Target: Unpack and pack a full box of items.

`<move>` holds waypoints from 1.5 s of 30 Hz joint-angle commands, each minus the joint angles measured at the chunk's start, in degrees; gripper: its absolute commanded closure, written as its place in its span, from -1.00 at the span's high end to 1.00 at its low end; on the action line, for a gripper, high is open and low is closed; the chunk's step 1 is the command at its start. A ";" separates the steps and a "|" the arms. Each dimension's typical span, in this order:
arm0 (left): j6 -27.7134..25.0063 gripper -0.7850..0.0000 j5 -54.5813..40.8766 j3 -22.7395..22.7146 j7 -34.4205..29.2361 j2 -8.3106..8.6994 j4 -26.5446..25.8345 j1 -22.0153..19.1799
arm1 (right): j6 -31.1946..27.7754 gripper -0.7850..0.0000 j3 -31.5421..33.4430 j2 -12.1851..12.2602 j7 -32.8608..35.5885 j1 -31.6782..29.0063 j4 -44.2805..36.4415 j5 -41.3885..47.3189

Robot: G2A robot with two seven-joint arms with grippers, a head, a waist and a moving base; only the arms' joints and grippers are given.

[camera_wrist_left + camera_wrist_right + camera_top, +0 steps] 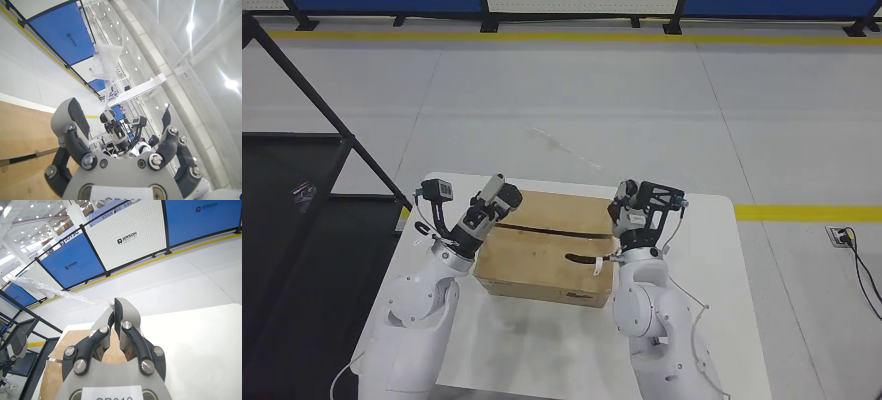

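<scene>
Pinching one film strip [56, 292]: right end effector [114, 307] | left end effector [121, 107] spread | one box [542, 255]

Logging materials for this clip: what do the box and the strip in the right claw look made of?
The box: seemingly cardboard, matte tan, with folded flaps meeting at a seam. The strip pinched in the right claw: thin clear plastic film, glossy and wrinkled, floor showing through; possibly peeled tape, hard to say.

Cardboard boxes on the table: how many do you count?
1. The cardboard box lies in the middle of the table, between the two arms, flaps down; contents hidden. The right gripper pinches a clear film strip.
</scene>
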 commanded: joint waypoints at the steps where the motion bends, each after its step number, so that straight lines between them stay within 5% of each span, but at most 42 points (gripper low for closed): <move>1: -0.27 1.00 0.62 0.01 0.61 0.09 -0.46 0.20 | -2.04 -1.00 0.49 0.16 2.04 -0.47 -1.31 2.11; 5: -1.11 0.92 0.82 0.29 1.70 0.12 1.01 -0.75 | -3.17 -1.00 0.64 0.37 3.84 -1.66 -3.61 3.31; 7: -1.96 -0.17 0.52 0.54 2.60 0.07 2.21 -1.49 | -3.25 -1.00 0.78 0.46 4.84 -2.20 -4.68 3.99; 8: -2.43 -0.41 0.46 0.68 3.13 0.03 2.84 -1.84 | -3.83 -1.00 0.75 0.51 5.89 -2.46 -5.14 4.83; 13: -3.92 -0.40 0.30 1.37 3.27 0.02 6.40 -3.72 | -7.13 -1.00 2.21 1.00 10.11 -3.81 -7.90 8.54; 16: -4.59 0.00 0.86 1.93 2.78 0.06 8.07 -4.51 | -9.10 -1.00 3.12 1.33 12.38 -4.62 -9.43 10.66; 17: -4.88 0.33 1.01 2.05 2.89 0.06 8.54 -4.69 | -9.41 -1.00 3.47 1.42 12.72 -4.87 -9.88 11.31; 20: -5.59 0.22 0.68 2.25 3.00 0.08 9.58 -5.06 | -10.13 -1.00 4.44 1.68 13.86 -5.49 -10.80 13.54; 33: -10.55 0.37 4.89 3.86 4.21 0.21 11.56 -7.32 | -13.72 -1.00 6.39 2.90 22.00 -5.02 -11.75 21.24; 45: -12.67 0.06 5.63 5.43 5.33 0.09 15.89 -10.71 | -15.36 -1.00 7.73 4.07 25.62 -4.85 -12.07 26.31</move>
